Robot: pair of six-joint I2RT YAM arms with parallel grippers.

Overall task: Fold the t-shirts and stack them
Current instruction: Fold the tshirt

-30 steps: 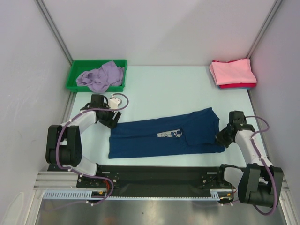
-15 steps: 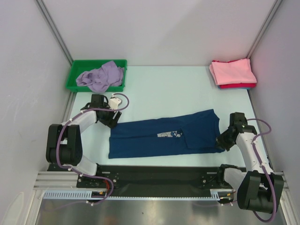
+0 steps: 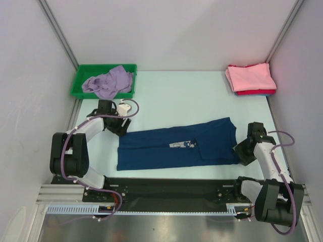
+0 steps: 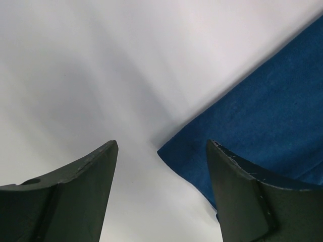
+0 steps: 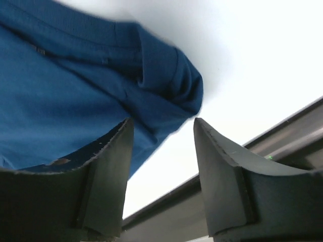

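The navy blue t-shirt [image 3: 176, 146] lies flat in a long strip across the middle of the table, its pale print facing up. My left gripper [image 3: 120, 130] stands open at the shirt's far-left corner; in the left wrist view that corner [image 4: 262, 116] lies between the fingers of the left gripper [image 4: 161, 143], nearer the right one. My right gripper [image 3: 240, 150] is open at the shirt's right end, with bunched navy cloth [image 5: 75, 85] just past the tips of the right gripper [image 5: 162, 121] and nothing held. A lavender t-shirt [image 3: 108, 80] is crumpled in the bin. Folded pink and red t-shirts [image 3: 250, 78] are stacked at the far right.
The green plastic bin [image 3: 78, 86] sits in the far-left corner. White walls close in the table on three sides. A dark rail [image 3: 171, 187] runs along the near edge, also seen in the right wrist view as the rail [image 5: 227, 166].
My right gripper has opened and let go of the navy shirt's right end, shifting slightly nearer. The shirt's right end now rests on the table. The left arm has hardly moved.
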